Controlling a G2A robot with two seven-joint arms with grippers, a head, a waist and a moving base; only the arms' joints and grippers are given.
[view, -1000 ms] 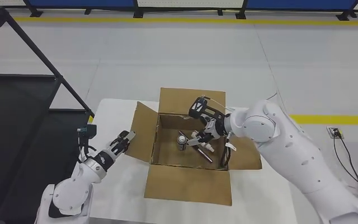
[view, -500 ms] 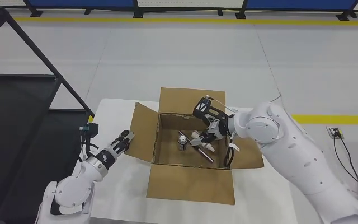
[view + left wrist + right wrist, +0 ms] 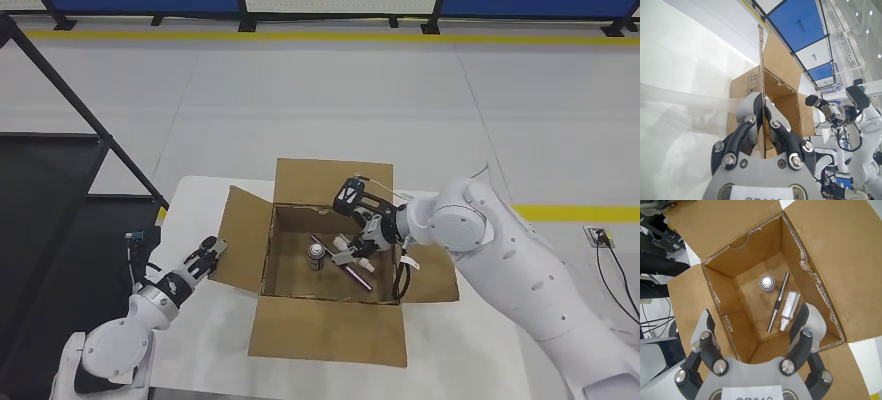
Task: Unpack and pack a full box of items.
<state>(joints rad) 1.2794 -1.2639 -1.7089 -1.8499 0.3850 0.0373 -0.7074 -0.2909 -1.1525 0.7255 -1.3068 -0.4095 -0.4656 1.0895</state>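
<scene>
An open cardboard box (image 3: 330, 320) stands on the white table, its four flaps spread. Inside lie a metal spray can (image 3: 767, 283) standing upright, a steel rod with a black collar (image 3: 779, 302) and a clear spray bottle (image 3: 789, 308) lying flat. My right gripper (image 3: 757, 319) hangs open above the box's opening, over the rod and the bottle, holding nothing; in the top view the right gripper (image 3: 352, 248) sits over the box's right half. My left gripper (image 3: 762, 106) is shut on the edge of the box's left flap (image 3: 240, 235); from above, the left gripper (image 3: 208, 252) is at the flap's outer edge.
The white table (image 3: 195, 200) carries the box near its middle, with bare surface left of the flap and behind it. A black frame (image 3: 60, 90) and a dark panel stand at the left. Torn corrugated edges line the box's rim.
The box has slid to the left with my left gripper, which pulled back leftward on the flap. The right gripper stayed over the box's opening.
</scene>
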